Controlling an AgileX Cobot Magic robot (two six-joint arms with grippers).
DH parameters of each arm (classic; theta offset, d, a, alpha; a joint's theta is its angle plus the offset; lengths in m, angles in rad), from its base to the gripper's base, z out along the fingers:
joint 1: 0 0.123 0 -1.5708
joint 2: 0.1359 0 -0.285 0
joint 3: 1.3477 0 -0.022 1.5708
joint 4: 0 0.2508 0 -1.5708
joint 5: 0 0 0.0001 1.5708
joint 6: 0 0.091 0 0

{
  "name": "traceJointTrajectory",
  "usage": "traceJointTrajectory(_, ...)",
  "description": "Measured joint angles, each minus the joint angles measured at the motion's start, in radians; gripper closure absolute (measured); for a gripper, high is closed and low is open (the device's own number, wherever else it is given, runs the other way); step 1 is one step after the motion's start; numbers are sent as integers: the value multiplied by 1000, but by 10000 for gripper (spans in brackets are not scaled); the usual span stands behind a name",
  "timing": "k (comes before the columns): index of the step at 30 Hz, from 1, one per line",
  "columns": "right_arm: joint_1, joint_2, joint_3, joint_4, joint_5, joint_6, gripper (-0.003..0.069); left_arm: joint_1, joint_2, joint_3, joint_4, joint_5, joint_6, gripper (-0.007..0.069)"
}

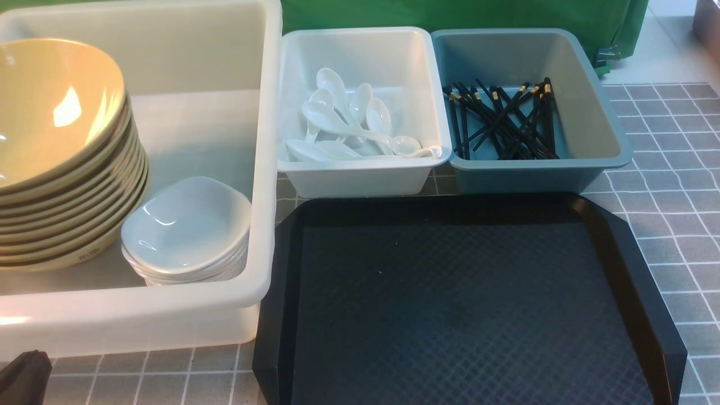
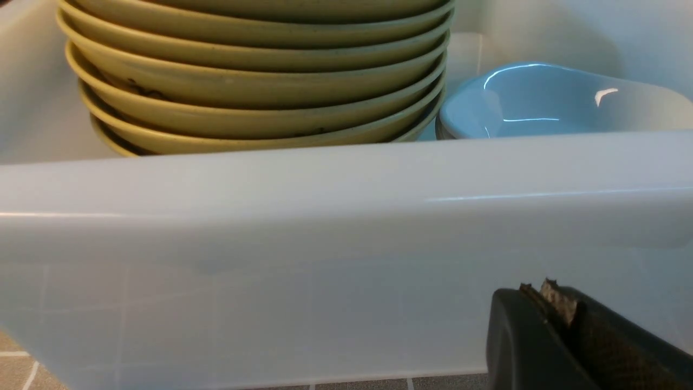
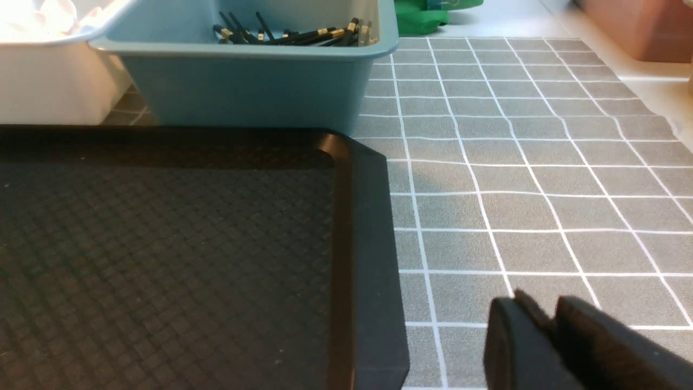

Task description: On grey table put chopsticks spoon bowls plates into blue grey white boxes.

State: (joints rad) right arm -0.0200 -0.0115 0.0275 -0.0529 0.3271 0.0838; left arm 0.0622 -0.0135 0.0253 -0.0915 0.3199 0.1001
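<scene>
Far left: left hand [image 2: 543,292] low at the near side of the large translucent white tub [image 1: 260,169], outside its wall. Clenched, fingertips together, nothing gripped.

Inside the tub, at its left: yellowish-beige bowls [image 1: 56,124], nested in one tall, tilted stack, mouths partly toward the near side. Just right of them, in the near right corner, white plates [image 1: 185,225], stacked, glossy, rounded-square.

Next right, beyond the tray: small white box [image 1: 360,180]. White spoons [image 1: 340,121] heaped loosely in it, crossing one another, some by the near wall.

Beside it, right: blue-grey box [image 1: 529,177]. Black chopsticks [image 1: 506,121] in a crisscross pile, gold bands mostly toward the far end.

Nearer, right of the tub: black tray [image 1: 450,298], bare textured surface, on the grey gridded bench [image 1: 675,236].

Far right: right hand [image 3: 544,306], blurred, above the bench just right of the tray. Released, tips slightly parted, nothing between them.
</scene>
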Motion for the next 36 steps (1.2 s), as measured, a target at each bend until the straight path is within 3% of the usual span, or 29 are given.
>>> traceJointTrajectory(36, 0, 0, 0, 0, 0, 0, 505, 0, 0, -1, 0, 1, 0, 633)
